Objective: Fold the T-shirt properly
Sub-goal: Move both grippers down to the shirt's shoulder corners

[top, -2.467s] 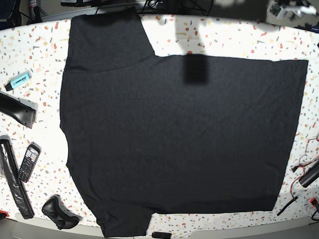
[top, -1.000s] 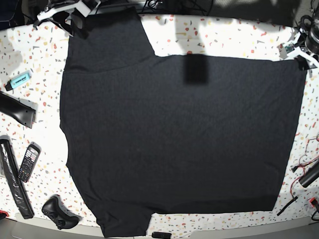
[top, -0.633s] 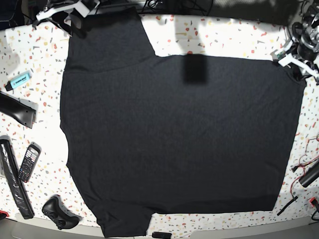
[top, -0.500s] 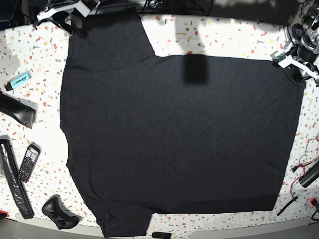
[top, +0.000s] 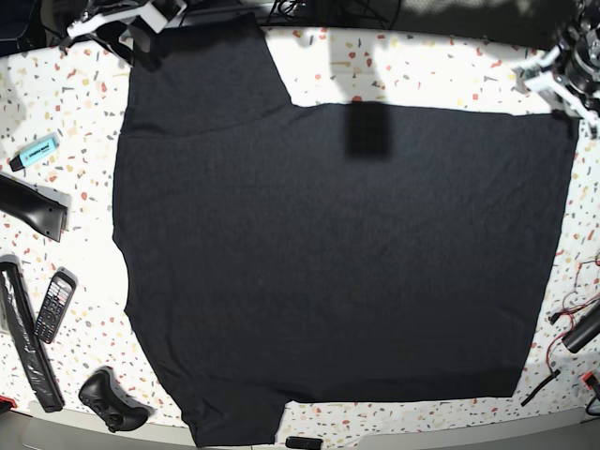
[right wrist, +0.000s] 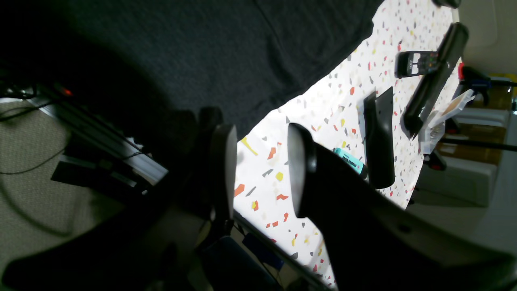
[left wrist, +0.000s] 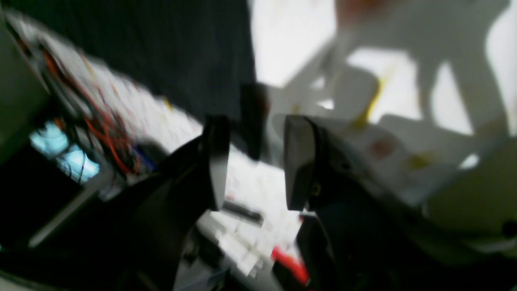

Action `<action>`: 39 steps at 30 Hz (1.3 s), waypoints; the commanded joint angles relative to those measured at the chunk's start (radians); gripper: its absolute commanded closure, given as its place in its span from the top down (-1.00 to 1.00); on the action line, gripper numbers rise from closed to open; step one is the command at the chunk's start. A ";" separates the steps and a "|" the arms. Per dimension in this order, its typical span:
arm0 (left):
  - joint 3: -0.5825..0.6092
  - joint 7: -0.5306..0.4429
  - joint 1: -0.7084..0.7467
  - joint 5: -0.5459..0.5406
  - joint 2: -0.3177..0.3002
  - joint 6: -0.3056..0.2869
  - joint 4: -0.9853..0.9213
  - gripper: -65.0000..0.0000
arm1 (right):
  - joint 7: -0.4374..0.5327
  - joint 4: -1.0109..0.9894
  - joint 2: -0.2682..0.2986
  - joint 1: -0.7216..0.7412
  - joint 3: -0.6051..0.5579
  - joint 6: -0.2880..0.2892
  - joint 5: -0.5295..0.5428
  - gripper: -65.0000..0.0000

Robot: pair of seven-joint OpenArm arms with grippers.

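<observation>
Two grippers are hovering with jaws parted and empty: the left gripper (left wrist: 250, 161) near the large black cotton T-shirt's (top: 337, 253) hem corner, the right gripper (right wrist: 258, 169) beside a sleeve; the shirt is lying flat on the white speckled bench (top: 422, 66)

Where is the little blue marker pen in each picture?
Base view: the blue marker lies at the far left, beside the T-shirt.
Right wrist view: it peeks out right of centre, behind the claw.
Left wrist view: not in it.
Shared landmark: the speckled table.
</observation>
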 commanded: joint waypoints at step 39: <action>-0.005 -0.137 -0.161 -0.015 0.153 -0.061 -0.234 -1.00 | -0.014 0.019 -0.022 -0.009 0.001 0.034 -0.126 -0.40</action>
